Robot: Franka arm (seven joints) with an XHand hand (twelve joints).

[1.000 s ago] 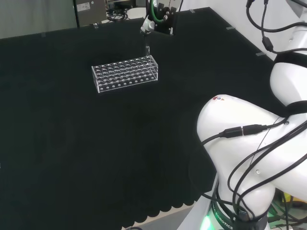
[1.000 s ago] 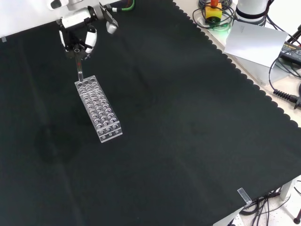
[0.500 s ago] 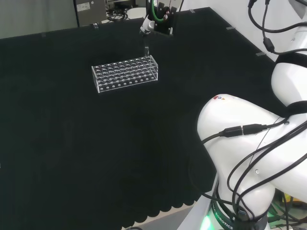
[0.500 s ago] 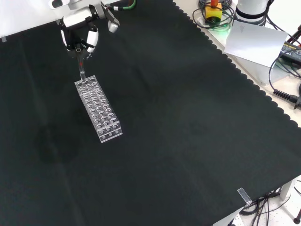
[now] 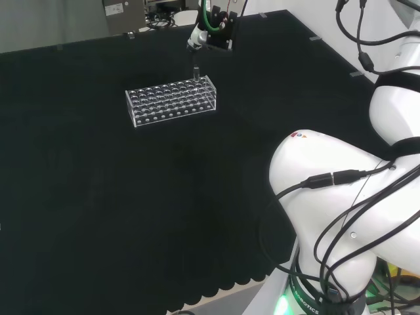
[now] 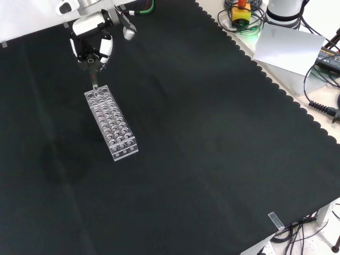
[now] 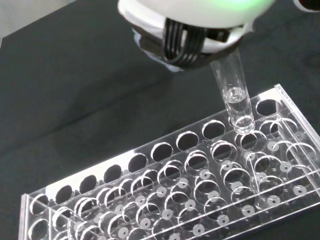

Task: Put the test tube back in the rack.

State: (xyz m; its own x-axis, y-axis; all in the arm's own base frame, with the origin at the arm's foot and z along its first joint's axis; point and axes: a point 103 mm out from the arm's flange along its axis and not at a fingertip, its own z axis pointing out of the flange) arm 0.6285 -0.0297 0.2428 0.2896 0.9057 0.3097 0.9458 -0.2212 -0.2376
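Observation:
A clear plastic rack (image 5: 172, 100) with many round holes lies on the black cloth, long side across the head view. The hand (image 5: 211, 36) hovers over the rack's right end in that view and pinches a clear test tube (image 5: 195, 71) that hangs upright. In the front view the hand (image 6: 93, 43) is above the rack's far end (image 6: 111, 123), and the test tube (image 6: 94, 81) points down at it. In the wrist view the test tube (image 7: 234, 95) has its rounded bottom just above a hole near one end of the rack (image 7: 175, 185). All the rack's holes look empty.
Black cloth covers the bench with open room around the rack. The arm's white links (image 5: 341, 197) stand at the right of the head view. Off the cloth's scalloped edge in the front view lie cables and a grey sheet (image 6: 287, 45).
The hand with the tube has shifted a little left in the head view, so the tube's tip now hangs right over the rack's end holes.

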